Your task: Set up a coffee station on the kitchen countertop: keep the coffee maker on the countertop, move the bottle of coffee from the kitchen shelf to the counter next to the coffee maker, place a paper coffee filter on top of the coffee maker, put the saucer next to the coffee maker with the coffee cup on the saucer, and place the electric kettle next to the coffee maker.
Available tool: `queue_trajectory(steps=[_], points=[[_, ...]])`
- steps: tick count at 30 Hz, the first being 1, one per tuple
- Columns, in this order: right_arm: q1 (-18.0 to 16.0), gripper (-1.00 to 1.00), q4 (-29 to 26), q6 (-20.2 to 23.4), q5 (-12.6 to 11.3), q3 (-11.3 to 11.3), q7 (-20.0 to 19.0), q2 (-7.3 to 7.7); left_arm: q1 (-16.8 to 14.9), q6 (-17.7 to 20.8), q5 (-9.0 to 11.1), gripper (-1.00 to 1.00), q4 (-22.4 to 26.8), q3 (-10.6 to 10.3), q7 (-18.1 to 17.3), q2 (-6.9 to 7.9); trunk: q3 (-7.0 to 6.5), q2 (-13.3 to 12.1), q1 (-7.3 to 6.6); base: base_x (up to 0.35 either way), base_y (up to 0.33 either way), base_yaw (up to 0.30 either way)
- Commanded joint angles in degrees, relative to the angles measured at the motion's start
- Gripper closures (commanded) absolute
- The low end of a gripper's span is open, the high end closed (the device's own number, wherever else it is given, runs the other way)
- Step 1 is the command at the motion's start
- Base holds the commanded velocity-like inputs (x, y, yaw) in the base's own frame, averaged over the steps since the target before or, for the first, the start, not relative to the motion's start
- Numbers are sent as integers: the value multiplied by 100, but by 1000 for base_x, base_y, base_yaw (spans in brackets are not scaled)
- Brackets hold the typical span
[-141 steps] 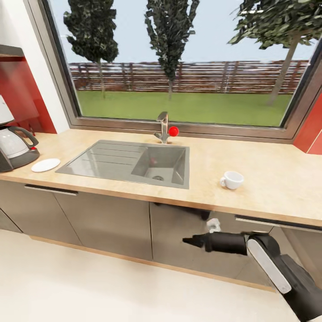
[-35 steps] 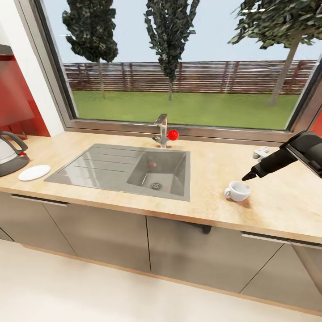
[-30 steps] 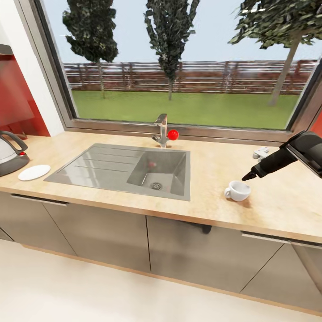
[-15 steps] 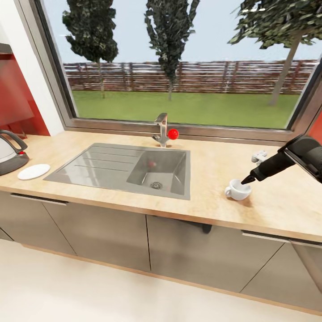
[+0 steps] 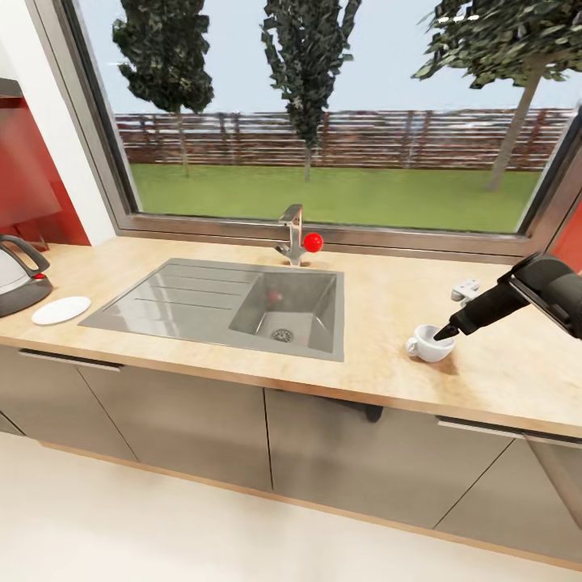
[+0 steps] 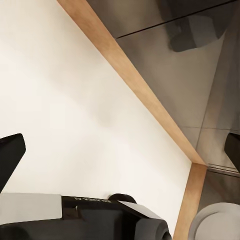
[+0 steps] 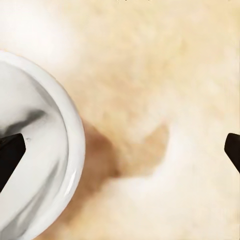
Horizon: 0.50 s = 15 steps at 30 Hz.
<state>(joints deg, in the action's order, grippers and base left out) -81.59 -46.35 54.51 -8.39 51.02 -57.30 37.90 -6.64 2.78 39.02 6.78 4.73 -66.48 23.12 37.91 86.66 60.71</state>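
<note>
**Coffee cup under my right fingers, one tip inside the bowl**

Coffee cup is the story here, but I'll sweep from the left. At the far left edge of the head view sits the coffee maker [image 5: 18, 279], smoky glass with its black loop handle, partly cut off by the frame. Just beside it on the kitchen countertop [image 5: 388, 303] lies the saucer [image 5: 61, 310], flat and white, bare. Next comes the steel sink [image 5: 222, 303], drainboard on the left, basin on the right, with the tap [image 5: 293, 234] and its red knob behind it under the big window [image 5: 323, 121].

Well apart from the saucer, right of the sink and near the front edge, stands the coffee cup [image 5: 428, 343], upright, handle turned toward the sink. My right gripper [image 5: 451, 323] reaches in from the right, slanting down onto the cup's right rim. In the right wrist view my fingers are spread wide: one dark fingertip [image 7: 9, 156] sits over the cup's white interior [image 7: 35, 150], the other [image 7: 234, 150] is out over bare countertop, so the cup wall lies between them. Nothing is clamped yet.

My left gripper [image 6: 120, 155] hangs low, also spread, fingers over pale floor [image 6: 65, 100] beside the cabinet plinth [image 6: 135, 85].
</note>
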Motion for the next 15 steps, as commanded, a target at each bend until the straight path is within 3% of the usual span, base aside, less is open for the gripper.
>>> queue_trajectory(steps=[1,15], points=[[-10,-100,-6,15,-58,31,26,7,-4,30,-35,-100,-1,45,-23,-1,6,3,0,0,0,0],[5,-100,11,-142,-58,31,26,7,-4,29,-35,-100,-1,45,-23,-1,6,3,0,0,0,0]])
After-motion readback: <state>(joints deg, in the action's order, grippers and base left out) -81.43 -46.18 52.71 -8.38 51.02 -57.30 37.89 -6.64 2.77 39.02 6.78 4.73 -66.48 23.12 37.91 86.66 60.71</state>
